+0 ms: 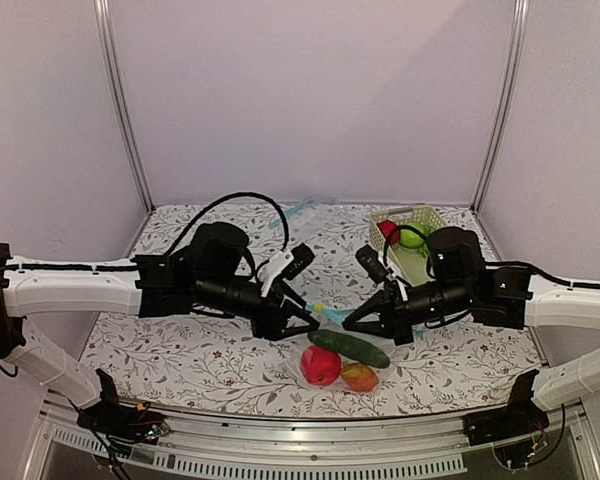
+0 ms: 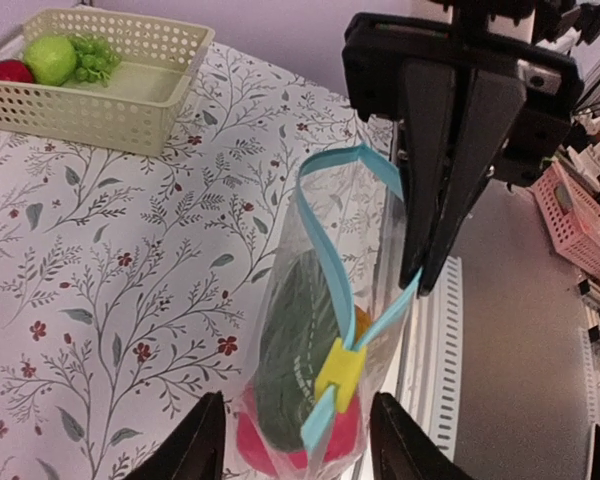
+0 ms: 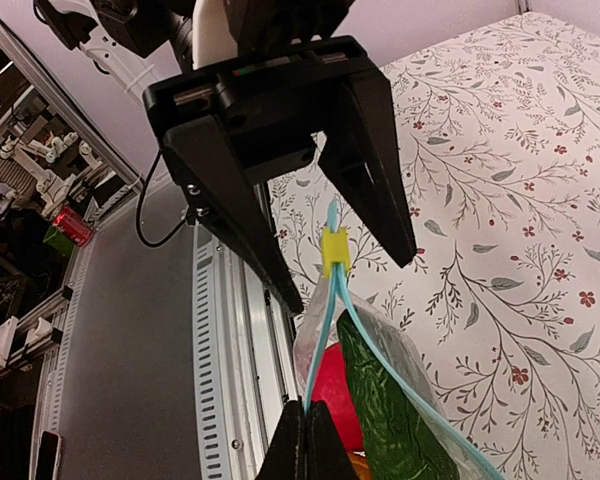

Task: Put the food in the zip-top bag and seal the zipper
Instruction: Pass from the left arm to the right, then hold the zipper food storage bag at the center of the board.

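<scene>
Plastic bag [image 2: 280, 260], where is it? —Kim

It's on the flowered table [image 2: 100, 260] near the front edge, between the two arms, with its mouth raised toward the grippers. —Lee

Food? —Kim

All three pieces are inside. The cucumber [image 2: 290, 350] is on top, the red fruit [image 2: 260, 445] is under it, and the orange piece [image 1: 359, 377] is beside the red fruit. —Lee

Zipper [image 2: 387, 318]? —Kim

It isn't sealed. The yellow slider [image 2: 340, 370] sits at one end, and the two sides of the blue strip spread apart from there, so the mouth gapes. —Lee

Right gripper [image 3: 306, 420]? —Kim

Its fingers are pressed together, pinching the blue strip away from the slider. It's plain in both wrist views. —Lee

Left gripper [image 3: 347, 278]? —Kim

Its jaws are about half open and grip nothing. The slider sits between the fingers but looks clear of both. —Lee

Anything else? —Kim

A cream basket [image 2: 90, 120] stands further back on the right arm's side, well apart from the bag. It holds a green apple [image 2: 50, 58], a grape bunch [image 2: 92, 55] and something red that I can't tell. —Lee
</scene>
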Available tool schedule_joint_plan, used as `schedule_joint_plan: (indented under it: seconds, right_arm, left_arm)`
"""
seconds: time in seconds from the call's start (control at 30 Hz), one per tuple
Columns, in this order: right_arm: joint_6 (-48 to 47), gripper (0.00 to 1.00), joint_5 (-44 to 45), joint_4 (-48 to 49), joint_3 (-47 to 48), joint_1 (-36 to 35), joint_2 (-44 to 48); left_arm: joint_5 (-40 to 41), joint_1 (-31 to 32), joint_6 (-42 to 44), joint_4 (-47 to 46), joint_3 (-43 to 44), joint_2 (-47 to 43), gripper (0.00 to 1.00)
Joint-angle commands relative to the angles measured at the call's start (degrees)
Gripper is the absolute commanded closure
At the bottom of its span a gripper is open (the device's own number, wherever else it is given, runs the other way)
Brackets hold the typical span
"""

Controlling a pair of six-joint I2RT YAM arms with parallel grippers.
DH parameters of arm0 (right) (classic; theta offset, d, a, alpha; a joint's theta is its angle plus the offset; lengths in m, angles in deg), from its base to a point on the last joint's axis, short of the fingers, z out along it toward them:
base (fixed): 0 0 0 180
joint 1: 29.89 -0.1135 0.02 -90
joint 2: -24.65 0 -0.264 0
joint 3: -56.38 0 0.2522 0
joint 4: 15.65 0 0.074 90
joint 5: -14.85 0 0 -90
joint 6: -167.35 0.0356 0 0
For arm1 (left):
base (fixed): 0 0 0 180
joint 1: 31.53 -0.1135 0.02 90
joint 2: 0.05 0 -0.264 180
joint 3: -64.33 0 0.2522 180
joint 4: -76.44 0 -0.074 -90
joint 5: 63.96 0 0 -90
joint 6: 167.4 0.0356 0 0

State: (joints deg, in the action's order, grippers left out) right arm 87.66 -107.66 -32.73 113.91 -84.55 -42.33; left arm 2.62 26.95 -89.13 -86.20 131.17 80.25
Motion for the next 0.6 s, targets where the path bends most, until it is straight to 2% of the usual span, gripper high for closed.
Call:
schedule_joint_plan:
  seconds: [0.0,0.13,0.33,0.4,0.5,0.53,0.57]
  right_arm:
    - [0.8,1.0,-0.8,2.4,-0.4,-0.4,-0.4]
    - [1.4,1.0,-0.3,2.7,-0.6,-0.3,0.0]
    - [1.4,1.0,0.3,2.6,-0.8,-0.3,0.3]
    - [1.3,0.98,1.3,2.5,-0.9,-0.4,0.6]
    - [1.0,0.92,3.1,2.1,-1.1,-0.3,1.8]
    - [0.9,0.85,3.7,1.7,-1.0,-0.3,2.3]
    - [0.8,0.73,4.3,1.3,-0.8,-0.3,2.8]
  left_arm:
    - [-2.0,-0.8,-0.8,-2.4,0.5,1.2,0.57]
    - [-2.6,-0.9,-1.3,-2.6,-0.1,1.1,0.65]
    - [-3.4,-0.9,-2.1,-4.7,-0.7,1.0,0.97]
    - [-3.3,-0.9,-2.0,-4.7,-0.8,0.9,1.0]
    - [-3.7,-0.9,-1.7,-4.4,-0.6,0.8,1.0]
    - [-3.9,-0.9,-1.4,-3.9,-0.3,0.8,1.0]
    - [-4.2,-0.8,-1.1,-2.8,0.1,1.0,1.0]
